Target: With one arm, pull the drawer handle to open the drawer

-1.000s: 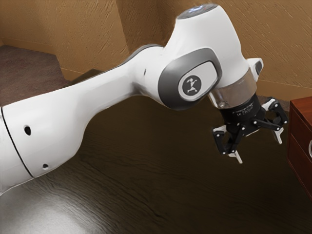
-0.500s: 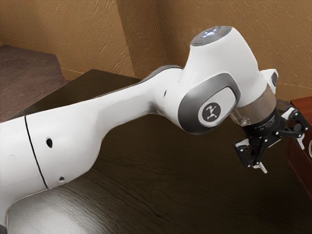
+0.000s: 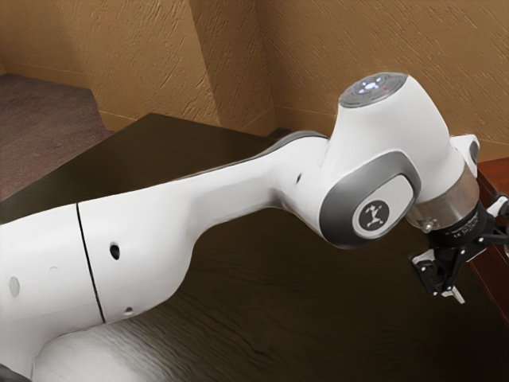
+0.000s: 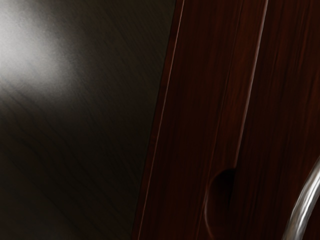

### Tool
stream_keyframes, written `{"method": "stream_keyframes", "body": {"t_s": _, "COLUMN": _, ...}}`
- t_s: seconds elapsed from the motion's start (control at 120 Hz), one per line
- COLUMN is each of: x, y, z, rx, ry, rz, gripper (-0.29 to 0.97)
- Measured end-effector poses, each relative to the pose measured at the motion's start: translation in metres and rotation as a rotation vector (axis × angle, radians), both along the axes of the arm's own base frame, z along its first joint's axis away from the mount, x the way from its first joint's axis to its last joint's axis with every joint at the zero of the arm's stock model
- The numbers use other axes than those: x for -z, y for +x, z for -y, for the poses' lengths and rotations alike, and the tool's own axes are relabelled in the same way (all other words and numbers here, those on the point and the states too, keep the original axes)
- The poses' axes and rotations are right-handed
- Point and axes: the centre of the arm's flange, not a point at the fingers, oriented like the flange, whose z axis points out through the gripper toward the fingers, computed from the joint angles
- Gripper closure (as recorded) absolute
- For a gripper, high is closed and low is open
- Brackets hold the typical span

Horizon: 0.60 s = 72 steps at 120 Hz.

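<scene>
At the exterior view's right edge, the tool hangs with its fingers spread wide and nothing between them, just in front of the reddish-brown wooden cabinet. Close under the hand in the wrist view, the drawer front shows dark red grain, with the curved metal drawer handle ungrasped. Beside the cabinet lies the dark worktop. Behind the tool, the white arm stretches across from the exterior view's left.
</scene>
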Motion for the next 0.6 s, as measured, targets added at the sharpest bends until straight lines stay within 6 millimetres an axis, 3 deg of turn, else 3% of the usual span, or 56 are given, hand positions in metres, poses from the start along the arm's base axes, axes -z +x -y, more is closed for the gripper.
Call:
{"method": "stream_keyframes", "body": {"t_s": 0.258, "x": 0.01, "y": 0.006, "z": 0.0, "rx": -0.015, "ry": -0.005, "rz": 0.001, "gripper": 0.03}}
{"method": "stream_keyframes", "body": {"t_s": 0.433, "x": 0.003, "y": 0.006, "z": -0.003, "rx": -0.017, "ry": -0.007, "rz": 0.013, "gripper": 0.18}}
{"method": "stream_keyframes", "body": {"t_s": 0.6, "x": -0.004, "y": 0.006, "z": -0.009, "rx": -0.023, "ry": -0.004, "rz": 0.018, "gripper": 0.41}}
